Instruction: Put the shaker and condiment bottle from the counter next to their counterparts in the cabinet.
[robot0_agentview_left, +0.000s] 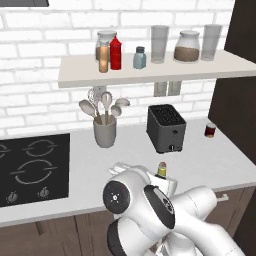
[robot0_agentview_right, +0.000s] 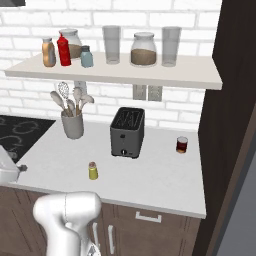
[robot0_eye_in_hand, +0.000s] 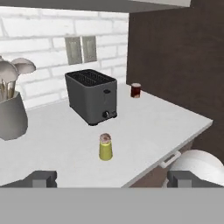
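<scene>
The small yellow-olive shaker stands upright on the pale counter, in front of the toaster. My gripper is open, low over the counter's front edge, a short way back from the shaker with nothing between its fingers. The tan-orange condiment bottle stands on the cabinet shelf right beside the red squeeze bottle. The blue-grey shaker stands a little to their right.
A dark toaster sits behind the shaker. A grey utensil crock stands to its left and a small dark red jar to its right. The cooktop lies left. Jars and glasses fill the shelf's right part.
</scene>
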